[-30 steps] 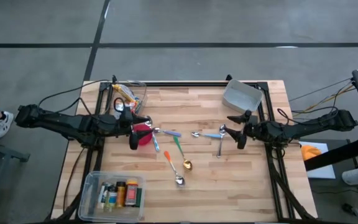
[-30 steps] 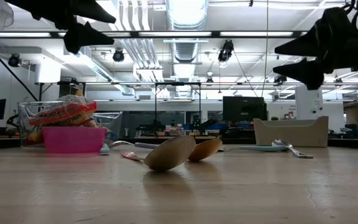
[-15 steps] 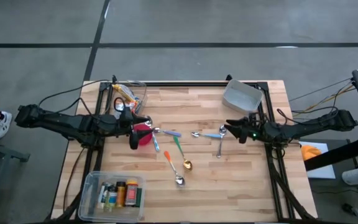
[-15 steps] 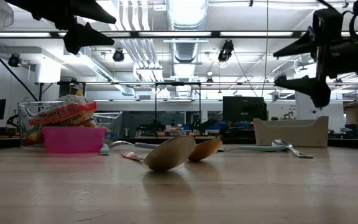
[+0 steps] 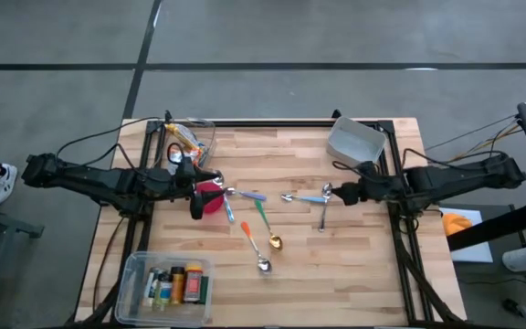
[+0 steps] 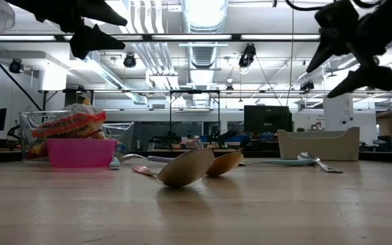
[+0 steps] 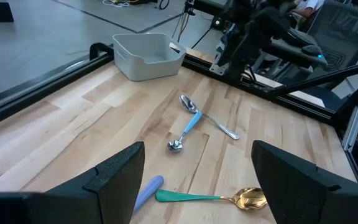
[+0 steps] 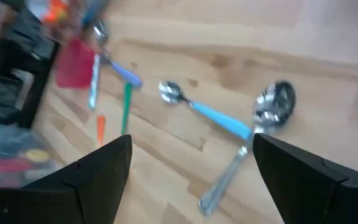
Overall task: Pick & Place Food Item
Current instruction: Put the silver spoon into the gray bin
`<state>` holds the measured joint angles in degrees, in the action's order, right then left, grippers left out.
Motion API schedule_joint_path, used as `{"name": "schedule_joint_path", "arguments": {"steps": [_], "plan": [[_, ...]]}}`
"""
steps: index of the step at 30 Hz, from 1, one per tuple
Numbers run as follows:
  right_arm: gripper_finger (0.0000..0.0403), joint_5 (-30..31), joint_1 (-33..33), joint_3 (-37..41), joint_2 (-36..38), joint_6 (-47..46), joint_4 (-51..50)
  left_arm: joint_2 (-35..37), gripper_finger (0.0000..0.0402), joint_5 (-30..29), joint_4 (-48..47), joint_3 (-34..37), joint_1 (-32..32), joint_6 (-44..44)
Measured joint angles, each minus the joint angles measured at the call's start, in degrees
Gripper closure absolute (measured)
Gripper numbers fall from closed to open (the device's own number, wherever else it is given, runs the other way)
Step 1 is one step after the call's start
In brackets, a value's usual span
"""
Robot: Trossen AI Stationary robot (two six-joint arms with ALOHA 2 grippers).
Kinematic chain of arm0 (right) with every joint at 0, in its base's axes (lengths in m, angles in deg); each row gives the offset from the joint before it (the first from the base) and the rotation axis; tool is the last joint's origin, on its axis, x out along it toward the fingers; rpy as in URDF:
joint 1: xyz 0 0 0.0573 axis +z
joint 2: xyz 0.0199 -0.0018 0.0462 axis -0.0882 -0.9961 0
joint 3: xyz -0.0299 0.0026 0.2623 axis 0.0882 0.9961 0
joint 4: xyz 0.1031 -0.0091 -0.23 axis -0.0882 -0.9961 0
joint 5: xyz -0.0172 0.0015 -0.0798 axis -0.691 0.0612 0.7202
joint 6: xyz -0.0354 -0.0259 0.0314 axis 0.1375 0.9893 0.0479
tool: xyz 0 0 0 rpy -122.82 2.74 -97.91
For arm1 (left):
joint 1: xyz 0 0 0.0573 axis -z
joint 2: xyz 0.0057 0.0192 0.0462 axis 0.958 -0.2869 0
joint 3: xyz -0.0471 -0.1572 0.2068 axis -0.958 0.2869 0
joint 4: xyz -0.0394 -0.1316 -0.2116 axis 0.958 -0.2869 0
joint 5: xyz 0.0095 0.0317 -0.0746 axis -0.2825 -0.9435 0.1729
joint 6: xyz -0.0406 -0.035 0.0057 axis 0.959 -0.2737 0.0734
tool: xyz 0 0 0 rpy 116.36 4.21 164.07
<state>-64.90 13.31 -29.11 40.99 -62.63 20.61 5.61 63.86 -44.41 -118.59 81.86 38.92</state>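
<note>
Both claws are seen apart and empty: the left gripper (image 5: 196, 194) is held above the pink bowl (image 5: 210, 196), the right gripper (image 5: 346, 193) above the table (image 5: 354, 265) near the grey bin (image 5: 354, 140). The food item is judged to be the snack packets (image 6: 69, 124) piled in the clear tub (image 5: 193, 139) at the left rear corner, just behind the bowl. They are expected to be light, soft and crinkly, with slippery film that gives under pressure; a pinch across a packet's upper edge or a bunched fold is judged best, with light squeeze so contents are not crushed. Red and orange printing is visible on the packets, but no brand can be read. Labels on the small bottles (image 5: 173, 284) in the front box (image 5: 135, 267) are also unreadable. Several spoons (image 5: 265, 239) are scattered mid-table, untouched.
</note>
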Motion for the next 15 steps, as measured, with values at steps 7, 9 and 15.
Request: {"name": "schedule_joint_path", "arguments": {"steps": [7, 9, 15], "plan": [[0.0074, -1.90, -0.04, -7.19, -12.50, -7.84, -4.65, 0.00, 0.0104, 0.02, 0.00, 0.00, 0.00, 0.00], [0.0074, -1.94, -0.01, -7.54, -16.28, -11.46, -4.86, 0.00, 0.0104, 0.01, 0.00, 0.00, 0.00, 0.00], [0.0074, -3.37, -0.02, -7.65, -26.11, -19.70, -4.77, -0.02, 0.0104, 0.02, -0.02, 0.00, 0.00, 0.00]]}}
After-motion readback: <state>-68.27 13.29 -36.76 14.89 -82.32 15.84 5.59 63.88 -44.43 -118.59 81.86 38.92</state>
